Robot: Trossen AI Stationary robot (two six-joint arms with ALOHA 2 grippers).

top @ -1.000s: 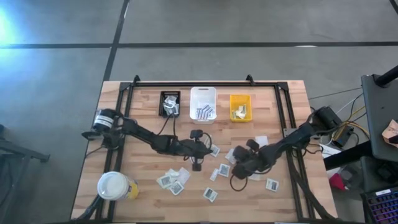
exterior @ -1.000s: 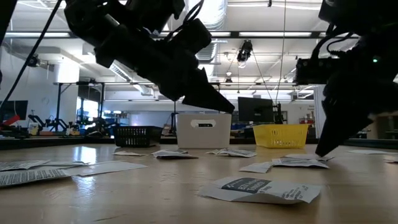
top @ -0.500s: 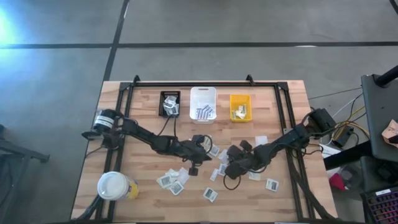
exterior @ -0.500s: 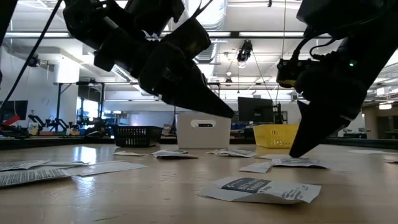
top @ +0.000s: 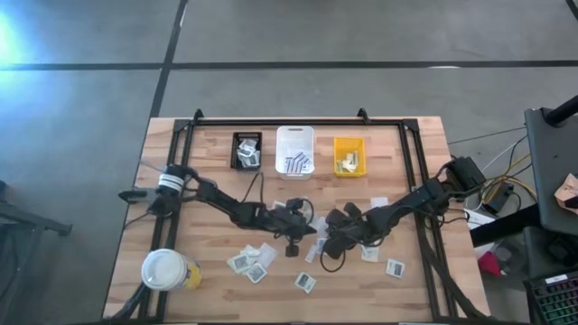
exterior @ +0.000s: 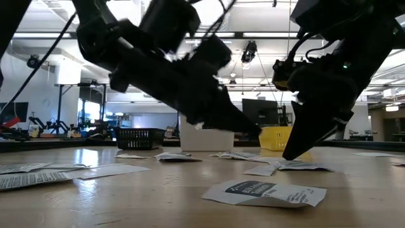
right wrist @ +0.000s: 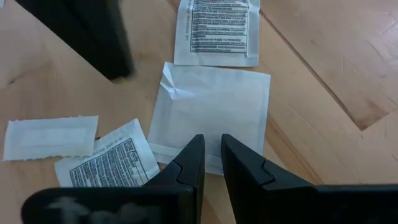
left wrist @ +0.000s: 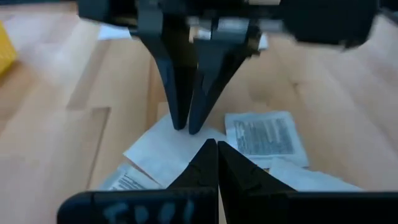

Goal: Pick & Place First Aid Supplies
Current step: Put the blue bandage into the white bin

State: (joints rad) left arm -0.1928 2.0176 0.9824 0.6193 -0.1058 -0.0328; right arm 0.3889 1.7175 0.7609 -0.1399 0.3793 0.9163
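Note:
First aid supplies lie loose on the wooden table: a plain white square packet [right wrist: 211, 112], printed packets [right wrist: 216, 28] [right wrist: 106, 163] and a narrow white strip [right wrist: 50, 137]. More packets [top: 246, 262] lie nearer the front edge. My left gripper [left wrist: 211, 144] is shut and hangs just above that plain packet [left wrist: 163, 152], tip clear of the table [exterior: 256, 132]. My right gripper [right wrist: 212, 140] faces it from the right, slanting down over the same packet, its fingers a narrow gap apart with nothing between them. My right gripper comes slanting down from the table's right onto the plain white packet near one edge [left wrist: 181, 132]. I cannot tell whether its fingertips [left wrist: 179, 124] touch the paper. The packet lies flat on the table.
Three small bins stand in a row at the far edge: black [top: 247, 151], white [top: 295, 151] and yellow [top: 349, 155]. A large white-lidded cup [top: 164, 269] stands at the near left corner. Packets [top: 395, 267] [top: 305, 282] lie scattered around both grippers.
My left gripper has stretched toward the table's right and sunk closer to the table, staying shut. My right gripper has gone toward the table's left, so the two tips now meet over the plain white packet. That packet has slid toward the table's left too.

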